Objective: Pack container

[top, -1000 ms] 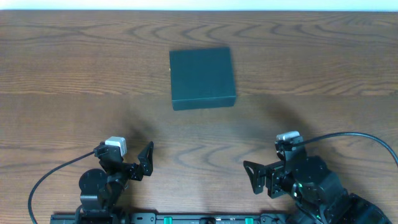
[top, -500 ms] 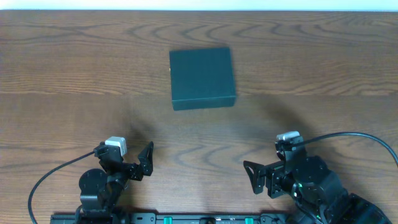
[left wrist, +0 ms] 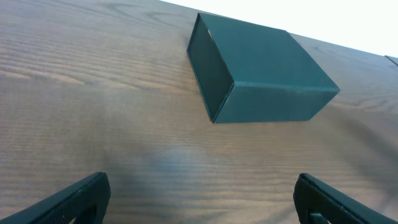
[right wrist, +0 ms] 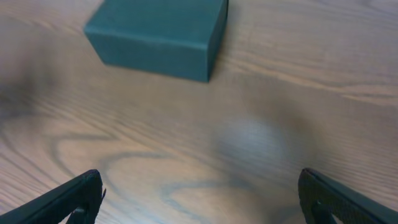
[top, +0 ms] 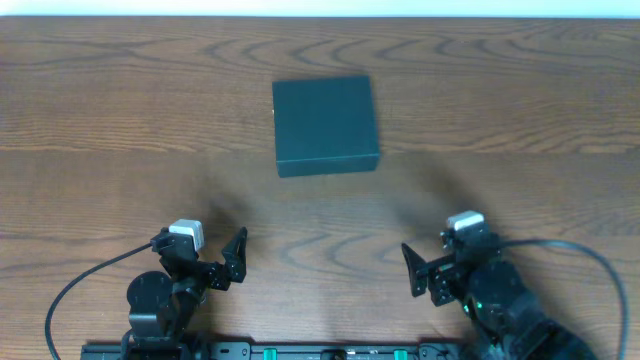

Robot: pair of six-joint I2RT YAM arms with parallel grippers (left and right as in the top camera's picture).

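Note:
The container is a dark teal-black matte box, closed, on the wooden table at the middle rear. It shows in the left wrist view and in the right wrist view. My left gripper is open and empty near the front left edge, well short of the box; its fingertips frame bare wood in the left wrist view. My right gripper is open and empty near the front right edge; it shows in the right wrist view. No snack packets are in view.
The wooden table spreads around the box on all sides. A black cable runs from the left arm, and another cable loops from the right arm. The arm bases sit at the front edge.
The right arm has turned and shifted slightly, its gripper now pointing more toward the box. The left arm and the container have not moved.

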